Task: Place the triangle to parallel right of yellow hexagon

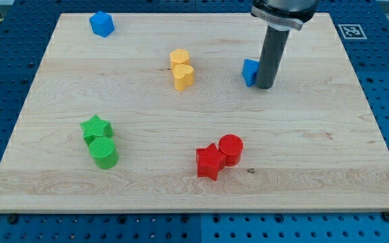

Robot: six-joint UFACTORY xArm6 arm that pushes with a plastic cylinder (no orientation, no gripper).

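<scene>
Tip point(265, 86), a bare rod with no jaws and holding nothing: touches blue triangle point(250, 72) on its view's-left side; yellow hexagon point(179, 57) lies farther left.

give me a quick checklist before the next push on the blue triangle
1. My tip next to the blue triangle: ok, it stands at the triangle's right side in the view.
2. Actual contact: cannot tell, the rod hides that edge.
3. Triangle right of the yellow hexagon: ok.
4. Triangle level with the hexagon: not ok, it sits slightly lower.
5. Yellow heart away from the triangle: ok.
6. Wooden board edge distant from the triangle: ok.
</scene>
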